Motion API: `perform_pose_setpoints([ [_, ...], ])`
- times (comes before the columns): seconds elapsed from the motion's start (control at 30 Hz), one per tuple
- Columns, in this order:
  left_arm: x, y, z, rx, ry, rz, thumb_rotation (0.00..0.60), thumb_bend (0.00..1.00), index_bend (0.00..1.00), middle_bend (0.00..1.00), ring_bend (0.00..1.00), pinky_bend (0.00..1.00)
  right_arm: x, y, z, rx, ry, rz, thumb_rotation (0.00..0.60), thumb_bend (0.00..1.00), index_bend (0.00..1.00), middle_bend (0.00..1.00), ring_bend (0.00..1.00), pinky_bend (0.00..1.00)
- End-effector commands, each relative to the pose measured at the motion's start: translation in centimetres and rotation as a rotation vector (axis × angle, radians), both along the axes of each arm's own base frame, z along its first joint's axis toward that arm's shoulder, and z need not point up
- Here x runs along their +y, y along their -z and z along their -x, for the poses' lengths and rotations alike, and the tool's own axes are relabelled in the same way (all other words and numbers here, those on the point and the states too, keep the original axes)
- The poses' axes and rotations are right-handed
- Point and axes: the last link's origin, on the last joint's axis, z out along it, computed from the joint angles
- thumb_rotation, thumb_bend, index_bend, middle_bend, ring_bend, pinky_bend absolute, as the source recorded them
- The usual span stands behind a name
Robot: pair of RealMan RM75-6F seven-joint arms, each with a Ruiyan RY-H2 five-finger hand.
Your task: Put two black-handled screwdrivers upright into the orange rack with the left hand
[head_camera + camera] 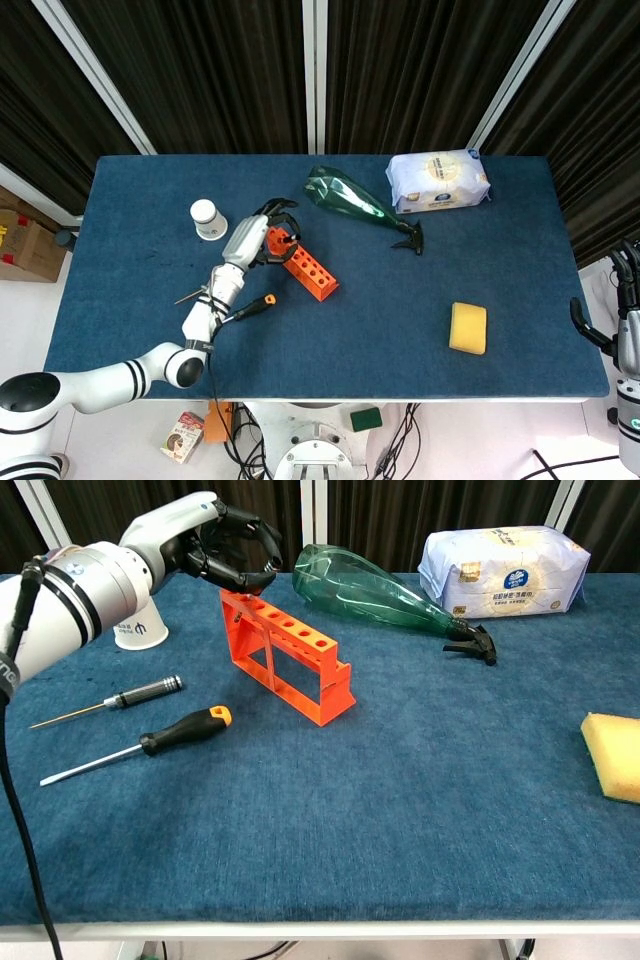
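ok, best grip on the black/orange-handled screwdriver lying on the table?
Probably pinch the screwdriver at its thick black handle, coming from above with the left hand. It lies flat, the thin shaft pointing left, with bare cloth on both sides of the handle.

Two loose screwdrivers [150, 742], perhaps a third [262, 577]; one rack [288, 656].

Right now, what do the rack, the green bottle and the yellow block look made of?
orange rack: looks like rigid plastic, with a uniform matte colour and moulded holes.
green bottle: likely thin clear plastic; it is see-through, glossy, and looks flattened on its side.
yellow sponge: looks like soft foam, with a dull porous face and rounded edges.
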Motion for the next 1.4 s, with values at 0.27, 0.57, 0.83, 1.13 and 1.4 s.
perform_pose_setpoints([
  [0.27, 0.23, 0.05, -0.02, -0.005, -0.006, 0.000, 0.600, 0.35, 0.48, 0.17, 0.07, 0.16, -0.04, -0.03, 0.10, 0.000, 0.003, 0.001, 0.600, 0.38, 0.00, 0.00, 0.00, 0.00],
  [0.57, 0.26, -0.06, 0.15, -0.003, -0.010, 0.005, 0.600, 0.37, 0.50, 0.17, 0.07, 0.16, -0.16, 0.17, 0.03, 0.002, 0.002, -0.005, 0.600, 0.38, 0.00, 0.00, 0.00, 0.00],
  [0.83, 0.25, -0.34, 0.12, -0.034, -0.024, 0.012, 0.600, 0.38, 0.50, 0.17, 0.07, 0.16, -0.17, 0.19, -0.03, 0.004, 0.002, -0.006, 0.600, 0.38, 0.00, 0.00, 0.00, 0.00],
  [1.13, 0.30, -0.40, 0.55, -0.062, -0.065, 0.043, 0.600, 0.38, 0.50, 0.17, 0.07, 0.16, -0.17, 0.29, -0.07, 0.006, 0.003, -0.008, 0.600, 0.38, 0.00, 0.00, 0.00, 0.00],
  [1.4, 0.41, -0.58, 0.45, -0.141, -0.117, 0.076, 0.600, 0.38, 0.51, 0.18, 0.07, 0.16, -0.20, 0.35, -0.14, 0.009, 0.003, -0.009, 0.600, 0.38, 0.00, 0.00, 0.00, 0.00],
])
